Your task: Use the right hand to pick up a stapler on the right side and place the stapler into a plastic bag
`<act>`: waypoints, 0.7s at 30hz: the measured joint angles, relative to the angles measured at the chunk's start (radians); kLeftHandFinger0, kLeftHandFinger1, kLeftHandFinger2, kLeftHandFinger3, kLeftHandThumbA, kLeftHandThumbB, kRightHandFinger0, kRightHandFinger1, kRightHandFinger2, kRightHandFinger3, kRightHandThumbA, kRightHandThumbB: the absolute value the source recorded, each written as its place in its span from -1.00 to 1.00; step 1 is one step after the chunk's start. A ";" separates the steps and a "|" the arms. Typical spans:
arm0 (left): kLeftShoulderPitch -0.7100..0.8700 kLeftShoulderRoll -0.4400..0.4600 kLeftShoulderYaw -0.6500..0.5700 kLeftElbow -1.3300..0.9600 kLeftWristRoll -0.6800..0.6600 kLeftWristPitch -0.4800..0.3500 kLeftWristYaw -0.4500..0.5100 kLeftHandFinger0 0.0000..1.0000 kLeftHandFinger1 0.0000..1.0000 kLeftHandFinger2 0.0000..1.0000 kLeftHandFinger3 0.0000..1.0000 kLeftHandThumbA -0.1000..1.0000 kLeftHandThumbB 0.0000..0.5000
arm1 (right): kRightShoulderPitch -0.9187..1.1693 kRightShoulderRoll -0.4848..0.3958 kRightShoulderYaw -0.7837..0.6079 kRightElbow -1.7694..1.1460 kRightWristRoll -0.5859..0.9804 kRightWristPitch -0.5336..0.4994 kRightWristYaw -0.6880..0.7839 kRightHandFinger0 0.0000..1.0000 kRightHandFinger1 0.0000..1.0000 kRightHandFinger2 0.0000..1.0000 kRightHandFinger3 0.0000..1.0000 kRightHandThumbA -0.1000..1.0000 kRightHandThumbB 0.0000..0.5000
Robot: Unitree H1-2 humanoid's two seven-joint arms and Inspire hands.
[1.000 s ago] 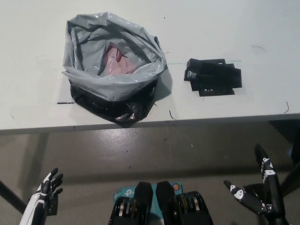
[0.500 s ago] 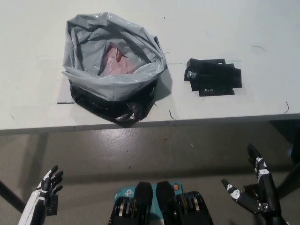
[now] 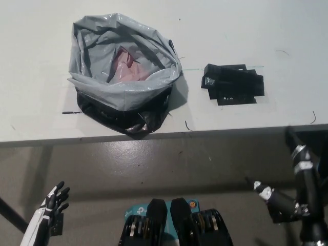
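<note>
stapler (image 3: 233, 84): long axis left-right, metal nose toward bag (image 3: 123, 88); right hand (image 3: 293, 197) raised and left hand (image 3: 53, 201) low, fingers spread.

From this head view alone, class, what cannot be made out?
All head view.
Plastic bag: its depths, hidden by its own folded rim.
Stapler: black on a dark patch, outline unclear.
Right hand: blurred, cut off by the lower right corner.
Left hand: small, arm cut off by the bottom edge.

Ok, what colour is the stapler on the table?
The stapler is black, with a silvery bit at its left end; best seen in the head view.
</note>
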 measured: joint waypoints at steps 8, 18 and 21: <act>-0.003 0.000 0.000 0.008 0.001 0.000 0.000 1.00 1.00 1.00 1.00 1.00 -0.76 | -0.198 -0.145 -0.035 -0.168 0.021 0.156 0.056 1.00 1.00 1.00 1.00 0.86 0.63; -0.006 -0.001 -0.005 0.010 0.001 0.000 0.000 1.00 1.00 1.00 1.00 1.00 -0.81 | -0.540 -0.305 0.014 -0.075 0.022 0.376 0.181 1.00 1.00 1.00 1.00 0.83 0.67; -0.009 -0.001 -0.009 0.010 0.001 0.001 0.000 1.00 1.00 1.00 1.00 1.00 -0.80 | -0.645 -0.324 0.053 0.015 0.020 0.437 0.225 1.00 1.00 1.00 1.00 0.80 0.58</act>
